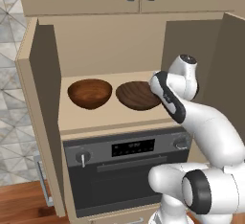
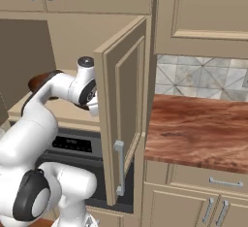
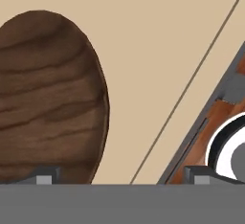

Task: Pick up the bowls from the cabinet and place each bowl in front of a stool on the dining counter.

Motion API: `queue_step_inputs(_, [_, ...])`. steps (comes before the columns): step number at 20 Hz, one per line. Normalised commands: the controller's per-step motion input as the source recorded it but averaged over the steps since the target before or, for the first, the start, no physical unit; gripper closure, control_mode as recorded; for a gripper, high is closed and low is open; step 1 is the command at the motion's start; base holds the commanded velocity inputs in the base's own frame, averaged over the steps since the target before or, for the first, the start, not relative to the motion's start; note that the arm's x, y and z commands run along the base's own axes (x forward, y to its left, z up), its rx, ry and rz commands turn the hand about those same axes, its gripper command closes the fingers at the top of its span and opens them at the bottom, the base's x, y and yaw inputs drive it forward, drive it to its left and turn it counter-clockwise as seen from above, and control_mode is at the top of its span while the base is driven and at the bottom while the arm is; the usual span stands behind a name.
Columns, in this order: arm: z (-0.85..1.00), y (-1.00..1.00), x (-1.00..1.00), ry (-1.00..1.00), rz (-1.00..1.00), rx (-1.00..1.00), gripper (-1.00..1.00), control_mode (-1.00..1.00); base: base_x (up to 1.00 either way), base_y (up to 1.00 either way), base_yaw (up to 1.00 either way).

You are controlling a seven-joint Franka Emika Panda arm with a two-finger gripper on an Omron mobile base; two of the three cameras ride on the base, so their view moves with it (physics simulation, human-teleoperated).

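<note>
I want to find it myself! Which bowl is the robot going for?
Find the open cabinet above the black oven. Two brown wooden bowls sit side by side on its shelf. It is the right bowl, the one partly behind the white arm; the left bowl stands clear.

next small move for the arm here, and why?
Probably ease the open gripper down and sideways so its fingertips straddle the rim of the nearer bowl. In the hand view that bowl lies off to one side, nothing is between the fingers, and both bowls sit on the cabinet shelf.
</note>
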Motion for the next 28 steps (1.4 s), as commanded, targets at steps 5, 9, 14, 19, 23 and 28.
queue_step_inputs(5, [-0.30,-0.17,0.03,0.00,0.00,0.00,-1.00,-1.00,0.00,0.00,0.00])
queue_step_inputs(9, [-0.20,0.00,0.26,0.00,0.00,0.00,-1.00,-1.00,0.00,0.00,0.00])
queue_step_inputs(14, [-0.08,0.00,0.46,0.00,0.00,0.00,-1.00,-1.00,0.00,0.00,0.00])
queue_step_inputs(19, [-0.01,0.00,0.38,0.00,0.00,0.00,-1.00,-1.00,0.00,0.00,0.00])
queue_step_inputs(23, [-0.07,0.00,0.29,0.00,0.00,0.00,-1.00,-1.00,0.00,0.00,0.00])
queue_step_inputs(28, [-0.08,0.00,0.11,0.00,0.00,0.00,-1.00,-1.00,0.00,0.00,0.00])
